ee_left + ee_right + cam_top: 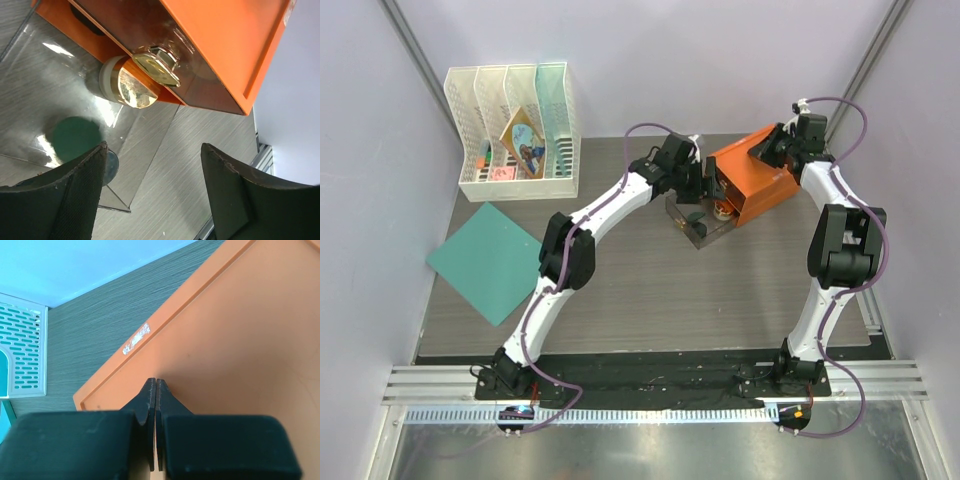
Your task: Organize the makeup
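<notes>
Left fingers [60, 200] apart beside clear drawer [142, 145] edge | right fingers [146, 402] together over orange box [240, 350]

Bright, even light, soft shadows, nothing fancy
White glare streaks on the clear drawer [55, 55] under the orange box [225, 40]; the gold-lidded jar [131, 90] there gleams too.

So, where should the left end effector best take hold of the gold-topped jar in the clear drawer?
Probably grip the gold-topped jar across its white round wall, coming from above: the orange box stands close behind it, and the flat gold top gives nothing to pinch.
</notes>
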`<state>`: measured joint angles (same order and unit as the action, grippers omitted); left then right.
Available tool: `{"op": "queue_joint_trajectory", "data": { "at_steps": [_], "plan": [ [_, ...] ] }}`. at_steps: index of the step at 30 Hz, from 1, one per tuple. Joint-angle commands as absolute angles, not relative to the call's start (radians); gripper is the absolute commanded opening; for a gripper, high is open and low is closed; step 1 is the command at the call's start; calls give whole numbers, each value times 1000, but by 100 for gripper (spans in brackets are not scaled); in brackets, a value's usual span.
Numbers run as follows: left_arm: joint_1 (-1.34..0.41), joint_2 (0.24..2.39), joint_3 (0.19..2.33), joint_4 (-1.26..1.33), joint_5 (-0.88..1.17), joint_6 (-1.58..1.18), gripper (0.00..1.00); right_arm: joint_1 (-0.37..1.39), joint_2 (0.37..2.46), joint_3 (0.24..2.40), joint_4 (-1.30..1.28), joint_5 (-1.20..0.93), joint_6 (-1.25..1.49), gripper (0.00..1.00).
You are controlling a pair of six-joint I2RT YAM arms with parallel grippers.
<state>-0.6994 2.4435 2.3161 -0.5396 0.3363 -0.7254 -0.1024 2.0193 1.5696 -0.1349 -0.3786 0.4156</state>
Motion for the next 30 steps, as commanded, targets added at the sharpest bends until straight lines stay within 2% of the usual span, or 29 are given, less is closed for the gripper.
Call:
{"op": "queue_joint_trajectory", "data": {
  "at_steps": [1,4,10,14,17,19,25,30],
  "plan": [
    [-686,2372,2307,-508,282,-693,73,-89,2223,1408,-577,-224,341,1],
    [-666,2286,2234,-531,246,-667,71,-89,2221,1408,-577,-227,341,1],
    [-600,2013,1913,-587,143,-589,69,-89,2221,1407,-580,-222,339,1],
    [-536,1809,1609,-630,46,-560,75,-89,2224,1413,-583,-224,337,1],
    [-454,1694,1441,-666,8,-575,81,-89,2226,1414,-583,-222,336,1],
    [-401,1654,1379,-701,8,-592,81,-89,2232,1416,-581,-222,339,1],
    [-365,1572,1198,-773,-50,-613,77,-89,2238,1420,-583,-222,339,1],
    [-293,1485,1023,-707,-12,-684,71,-89,2237,1420,-581,-225,339,1]
  ]
}}
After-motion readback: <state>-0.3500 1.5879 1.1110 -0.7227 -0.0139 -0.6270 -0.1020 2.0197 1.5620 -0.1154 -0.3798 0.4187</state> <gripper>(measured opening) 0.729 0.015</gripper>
